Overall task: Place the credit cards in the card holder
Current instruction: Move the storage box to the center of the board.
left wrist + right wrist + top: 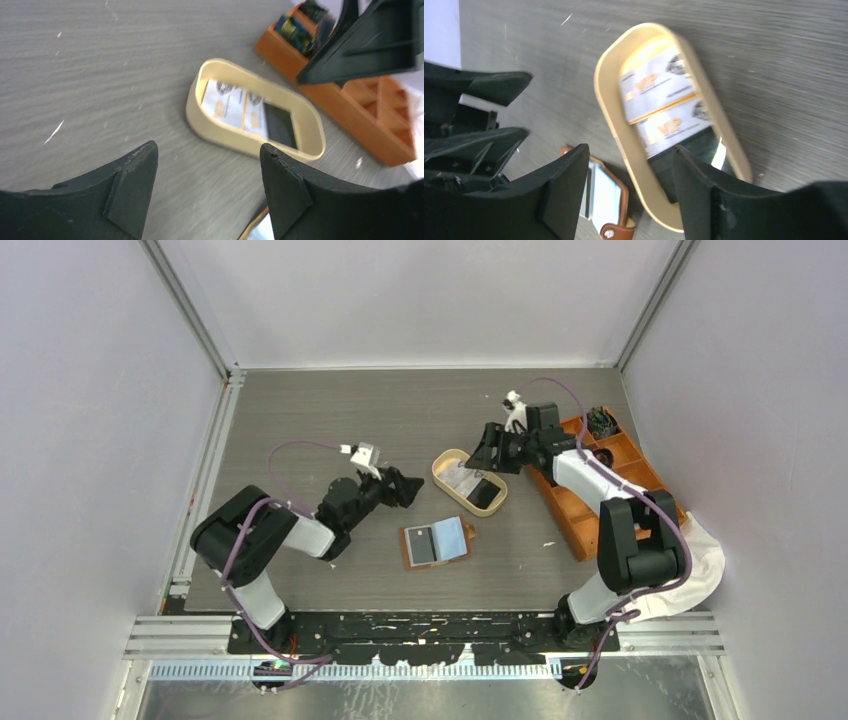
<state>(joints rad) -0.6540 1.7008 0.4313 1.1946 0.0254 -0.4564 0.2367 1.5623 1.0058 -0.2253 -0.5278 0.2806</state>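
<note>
The brown leather card holder (406, 548) lies open on the table with a dark card (424, 543) and a grey-blue card (450, 536) on it. Two white printed credit cards (659, 92) and a black card (664, 170) lie in the cream oval tray (447, 455). My left gripper (408, 487) is open and empty, just left of the tray (220, 135) and above the holder. My right gripper (490, 452) is open and empty, hovering over the tray's (609, 115) right end. The holder's snap tab (616, 231) shows in the right wrist view.
An orange compartmented box (585, 515) stands right of the tray, holding small dark items at its far end. It also shows in the left wrist view (360, 120). A white cloth (700, 570) lies at the near right. Metal rails border the table.
</note>
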